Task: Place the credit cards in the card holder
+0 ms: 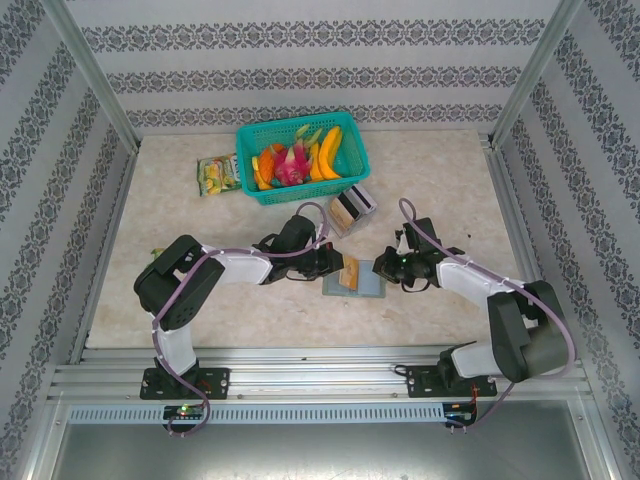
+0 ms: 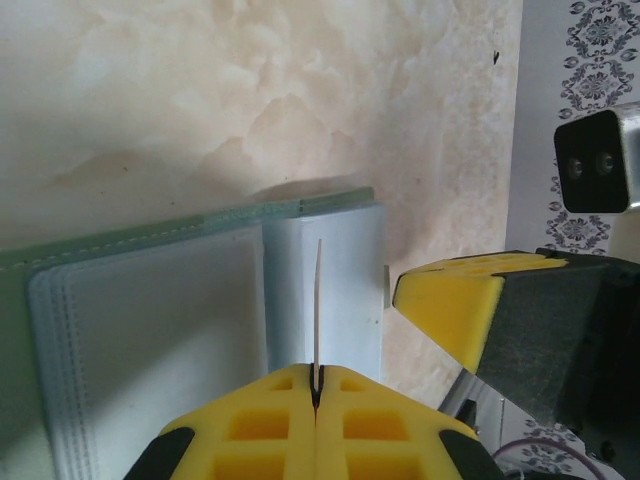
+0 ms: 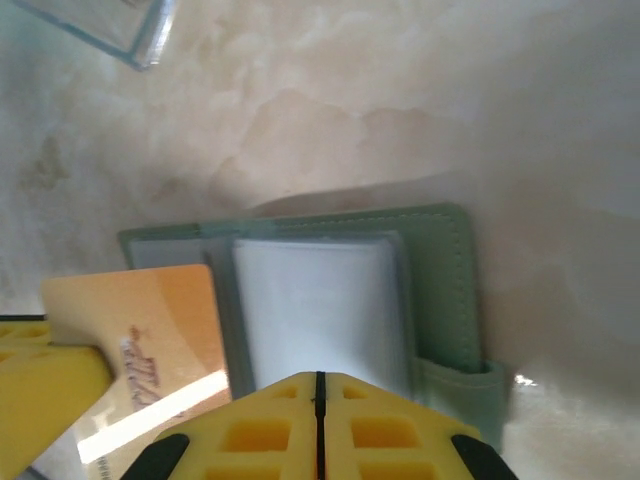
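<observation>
The card holder lies open on the table between both arms, grey-green with clear inner pockets. My left gripper is shut on an orange-brown credit card, which appears edge-on over the holder's pocket pages. In the top view this gripper sits at the holder's left edge with the card over it. My right gripper is shut, its tips low over the holder's clear pocket, nothing visible between them. It stands at the holder's right edge.
A small clear plastic box with dark and striped contents stands just behind the holder; its corner shows at top left. A teal basket of toy fruit sits at the back. A yellow-green snack packet lies to its left.
</observation>
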Robot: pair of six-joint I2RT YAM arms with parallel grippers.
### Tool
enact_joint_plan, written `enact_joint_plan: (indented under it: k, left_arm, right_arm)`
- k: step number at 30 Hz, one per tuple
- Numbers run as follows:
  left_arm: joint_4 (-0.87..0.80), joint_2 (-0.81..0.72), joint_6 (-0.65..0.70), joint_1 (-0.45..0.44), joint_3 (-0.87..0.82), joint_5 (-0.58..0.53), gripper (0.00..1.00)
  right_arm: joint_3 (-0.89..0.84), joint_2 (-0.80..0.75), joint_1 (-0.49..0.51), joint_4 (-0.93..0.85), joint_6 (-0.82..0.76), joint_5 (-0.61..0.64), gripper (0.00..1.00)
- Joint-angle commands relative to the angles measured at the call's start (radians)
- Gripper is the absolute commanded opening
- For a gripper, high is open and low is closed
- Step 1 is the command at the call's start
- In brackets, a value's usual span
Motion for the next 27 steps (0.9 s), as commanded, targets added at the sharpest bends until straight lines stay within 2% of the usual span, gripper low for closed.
enact_joint_plan:
  k: [1,16,27]
  left_arm:
    - [-0.004,0.002,0.069,-0.012,-0.008,-0.027,0.00]
    - [0.111,0.086,0.026,-0.037,-0.025,-0.043,0.00]
    - [0.202,0.131,-0.007,-0.051,-0.020,-0.012,0.00]
  right_arm:
    - [0.018,0.015,0.007,-0.017,-0.039,0.035,0.08]
    - [0.003,0.064,0.009,-0.036,-0.062,0.092,0.09]
    - [-0.004,0.077,0.012,-0.061,-0.075,0.131,0.09]
